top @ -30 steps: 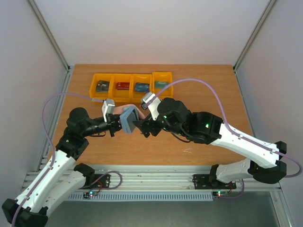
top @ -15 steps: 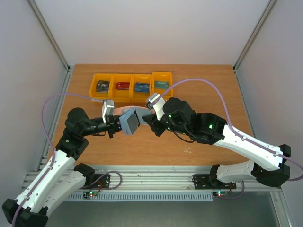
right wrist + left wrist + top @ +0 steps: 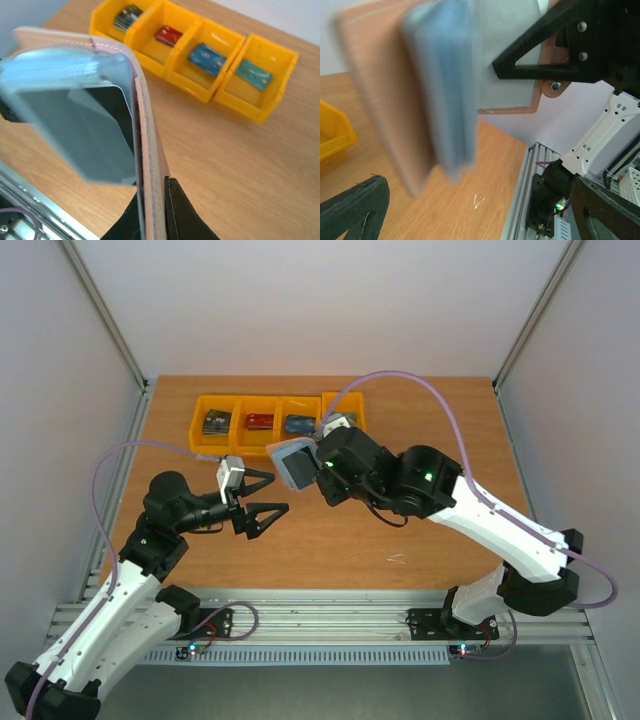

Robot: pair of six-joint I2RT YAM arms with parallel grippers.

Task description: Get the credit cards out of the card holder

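Observation:
The card holder (image 3: 293, 462) hangs in the air, held upright and folded, in front of the bins. My right gripper (image 3: 312, 476) is shut on its edge. In the right wrist view the holder's pinkish side (image 3: 150, 150) stands clamped between the gripper's (image 3: 152, 222) black fingers, with the blue-grey inside on the left. My left gripper (image 3: 278, 491) is open and empty, a short way left of the holder. In the left wrist view the holder (image 3: 440, 85) is blurred, beyond that gripper (image 3: 480, 210). Any credit cards inside the holder are hidden.
A row of orange bins (image 3: 218, 400) stands at the back of the table, each with a coloured card in it; the right wrist view shows them too (image 3: 220, 95). A small white scuff (image 3: 397, 559) marks the wood near the front rail.
The left gripper let go of the holder and opened wide. The right gripper shut on the holder and carried it back toward the bins.

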